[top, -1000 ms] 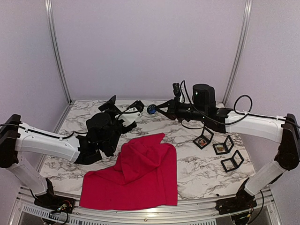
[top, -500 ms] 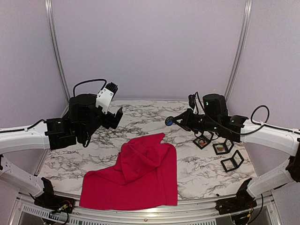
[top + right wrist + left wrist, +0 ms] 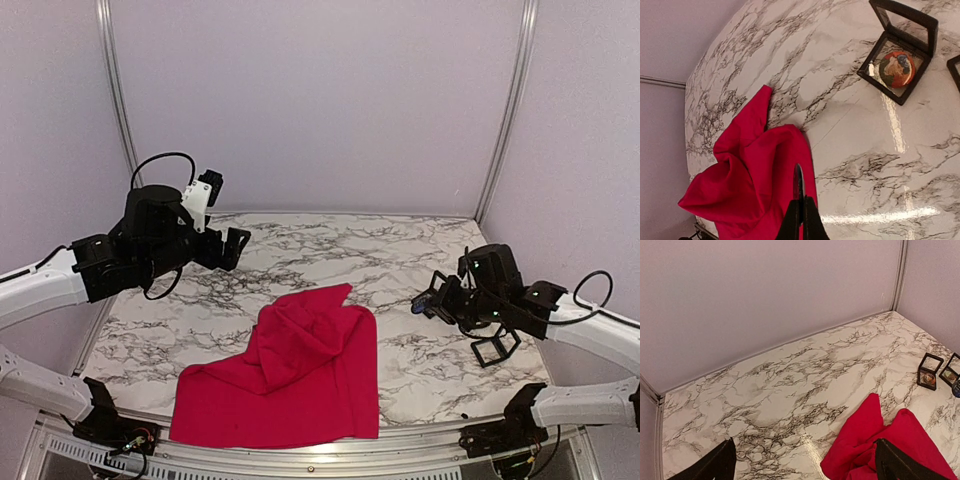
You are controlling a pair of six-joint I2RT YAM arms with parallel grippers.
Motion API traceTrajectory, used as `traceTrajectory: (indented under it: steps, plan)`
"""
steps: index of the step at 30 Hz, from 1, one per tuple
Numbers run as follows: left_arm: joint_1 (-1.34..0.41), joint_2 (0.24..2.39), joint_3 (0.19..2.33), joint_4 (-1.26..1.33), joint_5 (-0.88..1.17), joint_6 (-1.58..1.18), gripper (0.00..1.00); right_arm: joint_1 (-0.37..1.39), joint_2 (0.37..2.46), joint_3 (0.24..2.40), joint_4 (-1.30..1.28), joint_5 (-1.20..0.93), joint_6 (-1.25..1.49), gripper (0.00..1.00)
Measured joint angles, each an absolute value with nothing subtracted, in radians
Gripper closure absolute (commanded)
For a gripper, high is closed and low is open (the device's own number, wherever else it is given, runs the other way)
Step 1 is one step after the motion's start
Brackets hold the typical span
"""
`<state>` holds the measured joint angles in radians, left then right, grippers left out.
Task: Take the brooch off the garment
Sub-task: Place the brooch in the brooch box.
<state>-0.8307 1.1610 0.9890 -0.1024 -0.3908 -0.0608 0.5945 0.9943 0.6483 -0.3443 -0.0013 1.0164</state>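
Red shirt (image 3: 285, 370) crumpled near centre, seemingly pin-free. Small blue brooch (image 3: 420, 304) pinched in clamped right gripper (image 3: 800, 205), low beside display cases (image 3: 495, 345). Far left, raised left gripper (image 3: 232, 245) spread wide, empty. Risk: thin pinch slipping, brooch dropping.

My work surface is a white marble-patterned table (image 3: 400, 250) with grey veining, enclosed by pale lilac walls (image 3: 320, 100) and aluminium corner posts (image 3: 115, 90). Small black display cases (image 3: 930, 365) stand open side by side near my right-hand wall. One case (image 3: 907, 27), lid raised, holds a round orange piece (image 3: 897, 69) with darker markings.
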Motion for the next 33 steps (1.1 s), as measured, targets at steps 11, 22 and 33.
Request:
traceTrajectory:
  steps: [11, 22, 33]
  plan:
    - [-0.804, 1.161, 0.984, -0.103, -0.305, -0.099, 0.01, 0.456, 0.838, 0.539, -0.461, 0.046, 1.115, 1.00]
    - [-0.791, 1.161, 0.969, -0.103, -0.270, -0.118, 0.01, 0.268, 0.819, 0.488, -0.531, 0.133, 1.153, 1.00]
    - [-0.777, 1.164, 0.968, -0.103, -0.253, -0.131, 0.01, 0.145, 0.807, 0.461, -0.562, 0.175, 1.153, 1.00]
